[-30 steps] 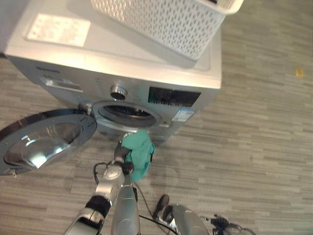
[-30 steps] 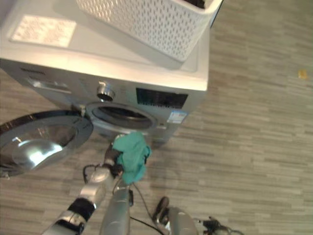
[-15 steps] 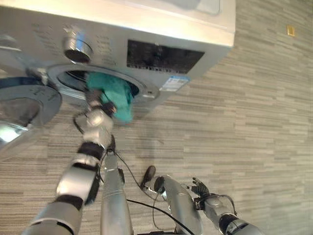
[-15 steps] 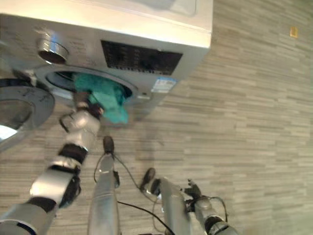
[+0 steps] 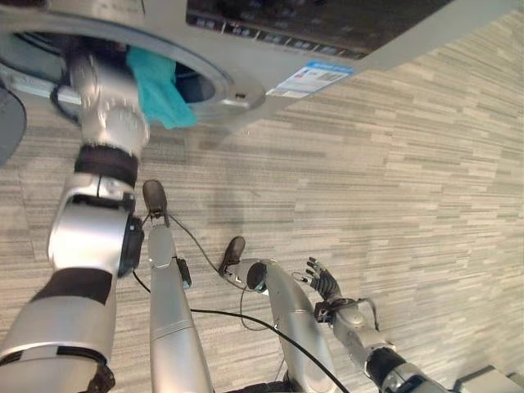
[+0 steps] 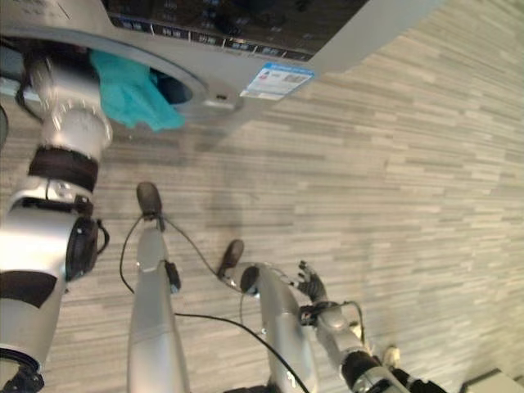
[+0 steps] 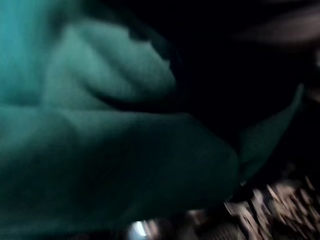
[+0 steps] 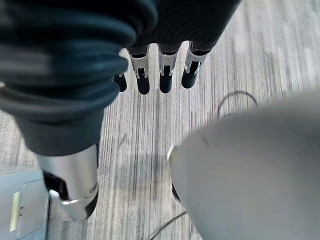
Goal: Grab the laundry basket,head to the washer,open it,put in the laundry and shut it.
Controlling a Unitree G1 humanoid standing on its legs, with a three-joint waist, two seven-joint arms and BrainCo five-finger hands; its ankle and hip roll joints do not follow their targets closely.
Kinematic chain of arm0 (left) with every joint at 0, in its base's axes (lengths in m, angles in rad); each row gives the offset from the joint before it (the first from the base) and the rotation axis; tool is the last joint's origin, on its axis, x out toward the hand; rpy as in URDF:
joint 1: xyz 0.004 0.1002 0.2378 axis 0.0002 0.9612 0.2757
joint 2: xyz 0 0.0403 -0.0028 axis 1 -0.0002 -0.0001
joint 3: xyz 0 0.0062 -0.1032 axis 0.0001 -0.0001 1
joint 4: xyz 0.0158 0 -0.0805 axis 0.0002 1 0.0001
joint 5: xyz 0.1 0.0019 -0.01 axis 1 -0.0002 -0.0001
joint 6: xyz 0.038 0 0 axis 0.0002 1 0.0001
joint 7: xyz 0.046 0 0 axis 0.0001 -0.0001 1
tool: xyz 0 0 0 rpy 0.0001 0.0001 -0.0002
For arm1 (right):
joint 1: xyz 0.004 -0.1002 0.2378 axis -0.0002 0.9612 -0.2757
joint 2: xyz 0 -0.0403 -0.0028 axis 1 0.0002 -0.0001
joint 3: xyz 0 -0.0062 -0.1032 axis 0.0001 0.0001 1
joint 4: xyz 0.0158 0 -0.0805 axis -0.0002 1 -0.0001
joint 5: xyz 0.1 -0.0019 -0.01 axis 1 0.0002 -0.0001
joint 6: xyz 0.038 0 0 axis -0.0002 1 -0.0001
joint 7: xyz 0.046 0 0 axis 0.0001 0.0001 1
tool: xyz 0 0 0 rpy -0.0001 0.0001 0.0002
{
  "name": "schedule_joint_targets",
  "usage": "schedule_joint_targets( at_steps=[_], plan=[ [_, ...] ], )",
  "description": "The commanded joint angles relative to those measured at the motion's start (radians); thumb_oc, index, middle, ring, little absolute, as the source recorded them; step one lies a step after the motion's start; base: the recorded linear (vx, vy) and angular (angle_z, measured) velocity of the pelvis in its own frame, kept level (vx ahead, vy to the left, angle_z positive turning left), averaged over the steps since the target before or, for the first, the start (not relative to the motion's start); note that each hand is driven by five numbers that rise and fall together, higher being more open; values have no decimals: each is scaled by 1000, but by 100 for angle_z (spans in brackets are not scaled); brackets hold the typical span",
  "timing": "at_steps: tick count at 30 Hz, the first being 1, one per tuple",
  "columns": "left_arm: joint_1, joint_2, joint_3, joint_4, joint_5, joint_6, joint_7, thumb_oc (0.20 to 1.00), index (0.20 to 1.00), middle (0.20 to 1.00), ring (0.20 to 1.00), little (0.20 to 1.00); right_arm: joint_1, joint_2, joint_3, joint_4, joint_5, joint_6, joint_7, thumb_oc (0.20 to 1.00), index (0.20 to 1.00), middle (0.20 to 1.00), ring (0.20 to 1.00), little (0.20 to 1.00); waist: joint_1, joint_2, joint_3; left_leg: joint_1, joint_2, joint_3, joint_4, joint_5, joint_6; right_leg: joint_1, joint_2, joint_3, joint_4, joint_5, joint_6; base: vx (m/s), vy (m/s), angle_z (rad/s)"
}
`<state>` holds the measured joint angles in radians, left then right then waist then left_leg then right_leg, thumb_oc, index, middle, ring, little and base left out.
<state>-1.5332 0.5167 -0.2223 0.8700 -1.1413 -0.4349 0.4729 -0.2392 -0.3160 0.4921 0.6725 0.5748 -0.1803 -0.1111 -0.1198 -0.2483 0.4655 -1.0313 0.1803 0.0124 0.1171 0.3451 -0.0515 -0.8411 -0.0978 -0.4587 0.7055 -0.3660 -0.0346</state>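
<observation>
Nearest, the right hand (image 5: 325,282) hangs low over the grey wood-grain plank floor (image 5: 393,188), well apart from the washer; in its wrist view its silver, dark-tipped fingers (image 8: 164,70) hang in a loose, nearly straight row with nothing in them.

Farther off, the left arm reaches up to the round porthole of the silver-grey front-loading washing machine (image 5: 246,49). The left hand (image 5: 88,61) sits at the metal-ringed rim of the opening, with its dark ribbed cover showing just at the mouth. How its fingers are set cannot be told, since they are hidden behind the laundry.

The soft, crumpled teal cloth (image 5: 155,86) lies bunched right against that hand, partly inside the dark drum and partly draped out over the lower edge of the porthole ring. In the left wrist view the cloth (image 7: 100,150) shows as thick, rounded folds against the black interior.

Above the opening runs the machine's dark glossy control panel (image 6: 237,20), and a small white and blue sticker (image 5: 315,78) sits on the front just beside the ring.
</observation>
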Motion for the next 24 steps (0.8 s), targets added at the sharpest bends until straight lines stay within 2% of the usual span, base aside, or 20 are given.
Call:
schedule_joint_targets(
  at_steps=[1,4,7,8,9,10,11,12,13,14,15,16,17,18,20,21,22,24],
  plan=[
    [-271,40,-116,-76,62,-58,24,200,200,200,200,200,59,-85,-77,-133,14,-4,-11,1000,1000,1000,1000,1000,-34,22,-4,-26,16,-19,11,-90,-56,26,10,31,-129,56,31,48,-3,20],
    [-294,71,-135,-91,78,-60,29,200,200,200,200,200,76,-116,-98,-210,1,3,-9,1000,1000,1000,1000,1000,-38,28,-12,-70,10,-26,27,-96,-50,-26,1,37,-97,50,35,22,25,11],
    [-250,116,-200,-9,151,43,-5,200,200,200,200,200,105,-146,-125,-260,-24,9,-4,1000,1000,1000,1000,1000,-35,55,-26,-136,5,-30,79,-115,-38,-86,-17,50,-40,37,34,23,49,0],
    [-235,129,-235,30,185,87,-38,498,498,498,498,498,111,-149,-133,-264,-25,10,-1,1000,1000,1000,1000,1000,-35,65,-31,-154,4,-28,95,-121,-35,-103,-25,53,-24,33,33,20,47,-8],
    [-221,142,-265,63,206,125,-72,1000,1000,1000,1000,1000,116,-150,-139,-267,-26,12,4,1000,1000,1000,1000,1000,-33,72,-34,-167,3,-28,105,-126,-32,-113,-31,56,-15,30,30,13,28,-10],
    [-224,143,-267,68,205,126,-78,1000,1000,1000,1000,1000,118,-149,-139,-268,-26,12,4,1000,1000,1000,1000,1000,-34,71,-37,-171,3,-28,108,-127,-32,-117,-32,56,-13,29,30,12,26,-9],
    [-214,156,-316,125,228,180,-132,1000,1000,1000,1000,1000,119,-157,-150,-272,-21,15,11,1000,1000,1000,1000,1000,-31,81,-42,-181,2,-25,112,-128,-31,-127,-37,56,-7,26,28,11,44,-5],
    [-227,187,-410,197,295,250,-214,1000,1000,1000,1000,1000,120,-168,-166,-261,-13,28,23,1000,1000,1000,1000,1000,-26,101,-52,-190,1,-20,109,-127,-30,-136,-42,56,-9,27,27,11,47,-3],
    [-250,203,-469,230,348,284,-258,1000,1000,1000,1000,1000,125,-175,-174,-259,-11,37,35,1000,1000,1000,1000,1000,-22,107,-57,-195,2,-19,102,-123,-31,-140,-42,54,-14,29,27,5,32,-1],
    [-253,202,-471,232,347,283,-260,1000,1000,1000,1000,1000,124,-174,-174,-259,-11,37,35,1000,1000,1000,1000,1000,-22,106,-57,-195,2,-19,102,-123,-31,-141,-42,54,-14,29,27,0,0,0],
    [-266,219,-535,271,442,324,-313,1000,1000,1000,1000,1000,132,-181,-180,-255,-7,48,51,1000,1000,1000,1000,1000,-18,114,-63,-196,4,-18,96,-119,-31,-142,-40,53,-19,30,26,0,0,0],
    [-297,235,-618,360,618,366,-349,1000,1000,1000,1000,1000,136,-182,-176,-227,-8,65,80,1000,1000,1000,1000,1000,-13,119,-71,-191,10,-14,86,-114,-33,-139,-36,53,-31,38,27,0,0,0],
    [-308,238,-659,394,714,387,-383,1000,1000,1000,1000,1000,142,-189,-174,-218,-13,71,92,1000,1000,1000,1000,1000,-13,121,-74,-188,12,-11,82,-111,-33,-137,-33,54,-35,42,29,0,0,0],
    [-314,235,-663,400,718,386,-387,1000,1000,1000,1000,1000,141,-186,-174,-218,-13,71,93,1000,1000,1000,1000,1000,-12,118,-72,-186,12,-10,81,-111,-33,-137,-32,55,-36,43,29,0,0,0],
    [-333,215,-749,478,922,424,-395,1000,1000,1000,1000,1000,151,-196,-157,-194,-8,88,129,1000,1000,1000,1000,1000,-13,114,-84,-171,18,-4,71,-103,-37,-129,-21,61,-57,58,32,-24,1,3],
    [-340,201,-772,498,979,435,-396,1000,1000,1000,1000,1000,152,-199,-151,-185,-9,90,139,1000,1000,1000,1000,1000,-13,110,-87,-163,21,-2,67,-100,-38,-123,-16,64,-65,62,32,0,0,0],
    [-341,201,-772,498,979,435,-396,1000,1000,1000,1000,1000,151,-199,-151,-185,-9,89,139,1000,1000,1000,1000,1000,-12,110,-86,-162,22,-1,67,-100,-38,-122,-15,65,-65,62,32,0,0,0],
    [-356,172,-828,502,1115,454,-387,1000,1000,1000,1000,1000,157,-207,-137,-177,-1,94,160,1000,1000,1000,1000,1000,-16,107,-94,-138,28,7,59,-93,-41,-102,-2,71,-88,75,36,-15,6,1]
  ],
)
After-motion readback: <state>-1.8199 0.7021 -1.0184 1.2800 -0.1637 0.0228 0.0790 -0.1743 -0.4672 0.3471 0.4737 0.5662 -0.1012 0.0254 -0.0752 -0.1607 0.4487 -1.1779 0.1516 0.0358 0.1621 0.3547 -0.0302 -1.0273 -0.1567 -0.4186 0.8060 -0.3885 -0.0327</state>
